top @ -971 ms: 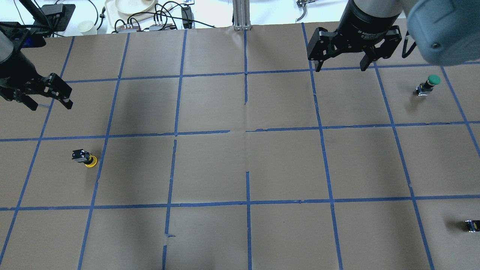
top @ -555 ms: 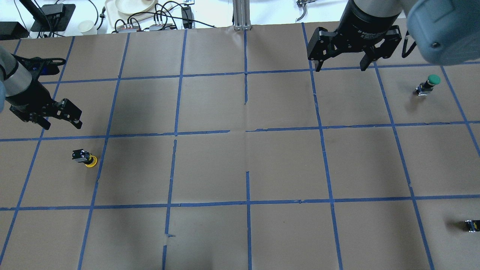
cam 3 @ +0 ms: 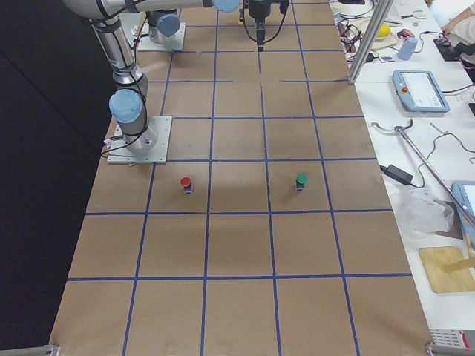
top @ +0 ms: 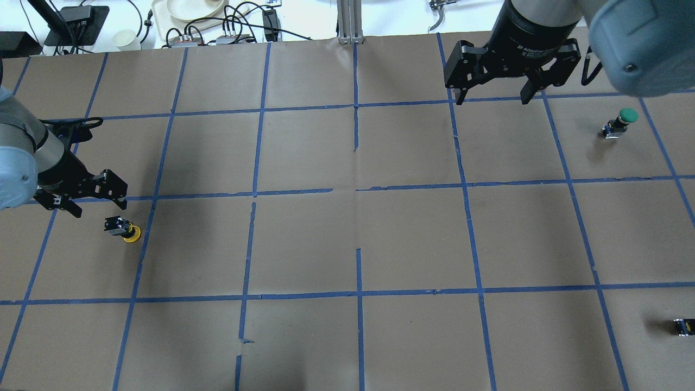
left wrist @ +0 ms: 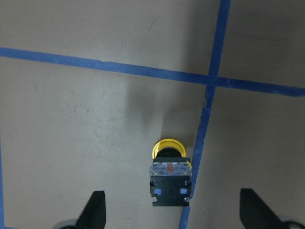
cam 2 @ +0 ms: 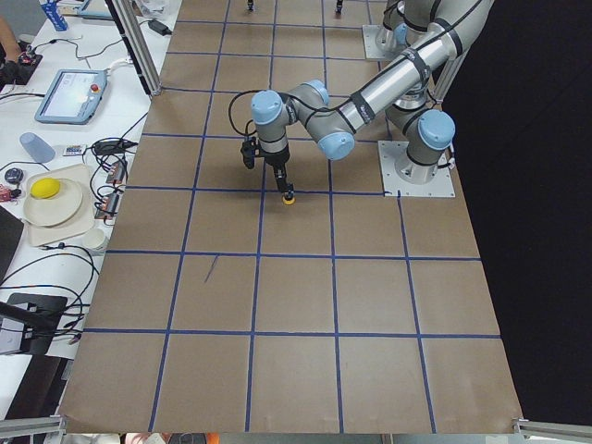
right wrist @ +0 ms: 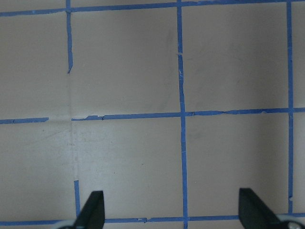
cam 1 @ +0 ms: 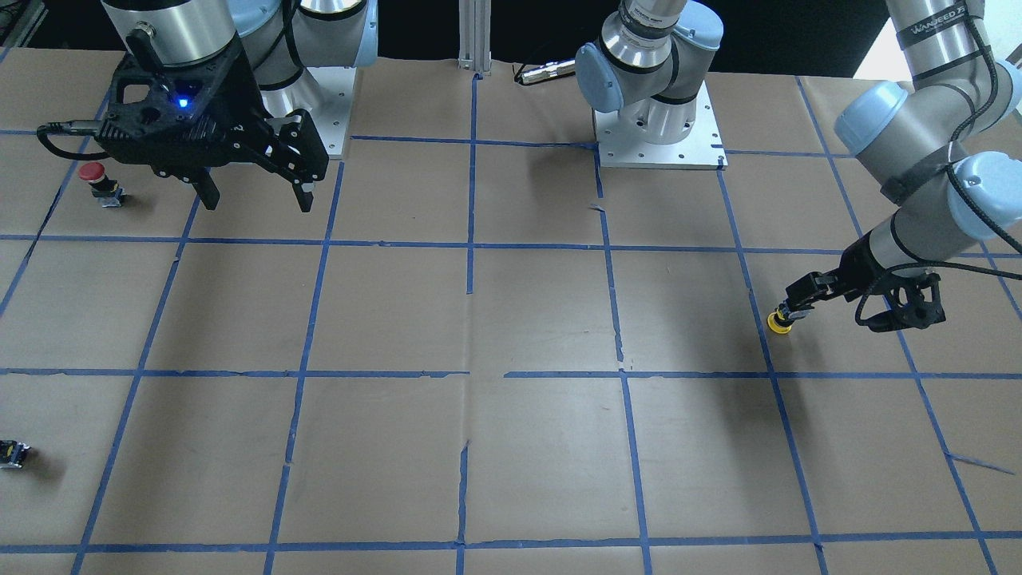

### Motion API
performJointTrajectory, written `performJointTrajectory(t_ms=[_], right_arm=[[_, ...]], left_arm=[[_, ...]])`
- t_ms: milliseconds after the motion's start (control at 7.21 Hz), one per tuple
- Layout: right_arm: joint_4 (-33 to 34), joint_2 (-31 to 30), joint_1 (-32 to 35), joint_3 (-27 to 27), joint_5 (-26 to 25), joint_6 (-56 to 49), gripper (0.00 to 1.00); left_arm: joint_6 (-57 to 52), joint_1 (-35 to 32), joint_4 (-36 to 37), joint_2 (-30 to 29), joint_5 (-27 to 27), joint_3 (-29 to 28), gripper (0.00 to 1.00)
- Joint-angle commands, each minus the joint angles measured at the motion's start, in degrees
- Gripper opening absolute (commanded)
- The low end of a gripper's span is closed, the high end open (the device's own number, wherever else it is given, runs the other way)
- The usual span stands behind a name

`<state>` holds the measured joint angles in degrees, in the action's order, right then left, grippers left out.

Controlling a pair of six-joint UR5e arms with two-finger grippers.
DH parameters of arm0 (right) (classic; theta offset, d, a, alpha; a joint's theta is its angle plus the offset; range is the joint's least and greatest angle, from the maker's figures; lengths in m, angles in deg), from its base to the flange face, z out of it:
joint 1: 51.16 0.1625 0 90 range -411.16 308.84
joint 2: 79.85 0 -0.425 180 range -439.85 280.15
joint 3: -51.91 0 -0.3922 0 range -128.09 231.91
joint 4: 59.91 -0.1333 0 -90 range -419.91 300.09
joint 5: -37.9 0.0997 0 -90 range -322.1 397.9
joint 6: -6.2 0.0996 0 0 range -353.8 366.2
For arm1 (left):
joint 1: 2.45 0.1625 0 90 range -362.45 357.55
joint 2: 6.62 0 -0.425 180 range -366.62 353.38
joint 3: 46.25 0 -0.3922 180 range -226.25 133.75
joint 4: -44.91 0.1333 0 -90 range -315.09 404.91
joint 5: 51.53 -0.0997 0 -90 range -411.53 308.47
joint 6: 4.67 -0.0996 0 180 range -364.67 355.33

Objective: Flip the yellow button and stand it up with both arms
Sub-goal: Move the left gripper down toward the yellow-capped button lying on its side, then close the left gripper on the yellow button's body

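- Surface: table point(top: 304, 244) covered w/ matte brown kraft paper, marked into squares by blue tape point(top: 293, 191); tape torn and frayed in spots.
- yellow button point(top: 124, 228): on robot's left side of table, just beside a tape line. Round glossy yellow cap is down on the paper and the squarish black block body is uppermost, so it appears inverted. Clear strip across the block shows in left wrist view.
- left gripper point(top: 101, 210): black, two fingers, jaws spread wide. Well above the paper, over the button, not touching. In wrist view the block sits between the two fingertips' lines, nothing clamped.
- right gripper point(top: 493, 100): black, jaws apart and holding nothing. Hangs over far right part of table, well apart from yellow button.
- green-capped button point(top: 619, 124): upright, robot's right side, dome cap on top.
- red-capped button point(cam 1: 100, 182): upright, near the right gripper.
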<state>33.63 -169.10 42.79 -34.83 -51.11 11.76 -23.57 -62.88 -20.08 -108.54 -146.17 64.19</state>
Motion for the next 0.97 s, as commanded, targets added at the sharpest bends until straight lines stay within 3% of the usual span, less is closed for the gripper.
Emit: performJointTrajectory(t_ms=[0, 139, 416, 832], right_arm=[[-0.11, -0.4, 0.35, -0.88, 0.49, -0.81, 1.0], [0.06, -0.49, 0.35, -2.36, 0.58, -0.55, 1.0], [0.51, -0.57, 0.35, -2.82, 0.5, -0.29, 1.0], [0.59, -0.66, 0.35, -2.82, 0.58, -0.29, 1.0]], left_arm=[[0.26, 0.05, 0.3, -1.78, -0.63, 1.1, 1.0], [0.26, 0.05, 0.3, -2.49, -0.9, 1.36, 0.98], [0.26, 0.05, 0.3, -2.58, -0.99, 1.89, 0.76], [0.18, 0.05, 0.3, -2.5, -1.08, 1.89, 0.72]])
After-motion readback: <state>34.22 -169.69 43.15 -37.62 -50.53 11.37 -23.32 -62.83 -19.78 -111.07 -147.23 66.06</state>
